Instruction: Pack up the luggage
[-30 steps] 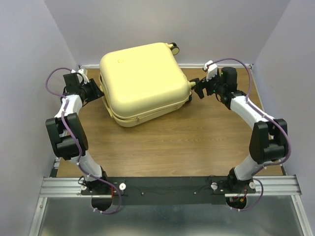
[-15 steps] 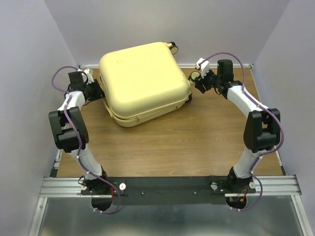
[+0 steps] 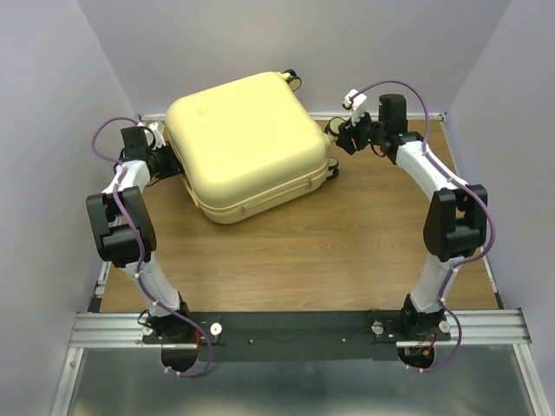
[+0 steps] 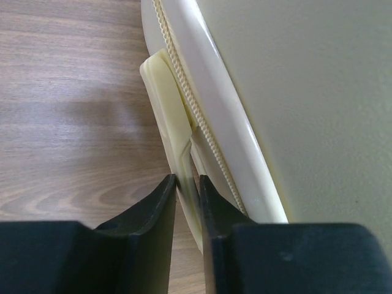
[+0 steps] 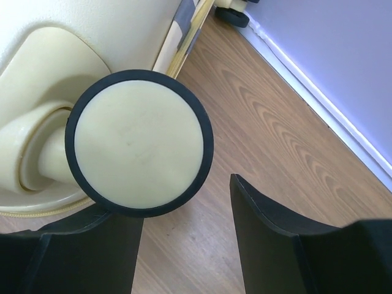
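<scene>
Only the top view takes in the whole luggage [image 3: 247, 147], a large pale-yellow hard-shell suitcase with rounded corners. It lies flat and closed towards 12 o'clock on the brown wood-grain table [image 3: 347, 251], turned a little askew.

The left wrist view adds what that one cannot show. A flat pale-yellow plastic side handle [image 4: 160, 98] stands off the shell just beside the ribbed zipper seam [image 4: 196, 116]. The left gripper [image 4: 188, 184] is clamped on the handle's thin edge, with both black fingers [image 4: 153, 239] against it.

The right wrist view shows a round wheel with a black tyre and a cream hub [image 5: 139, 142] on a pale stalk. It sits in front of one finger of the right gripper [image 5: 184, 202]. Bare wood shows between the wheel and the other finger, so the jaws stand apart and grasp nothing. A lavender wall [image 5: 331, 67] runs behind.

From above, the left arm bends inward to the case's 9 o'clock side [image 3: 176, 163]. The right arm reaches far forward, then hooks in at the case's 2 o'clock corner [image 3: 336, 132].
</scene>
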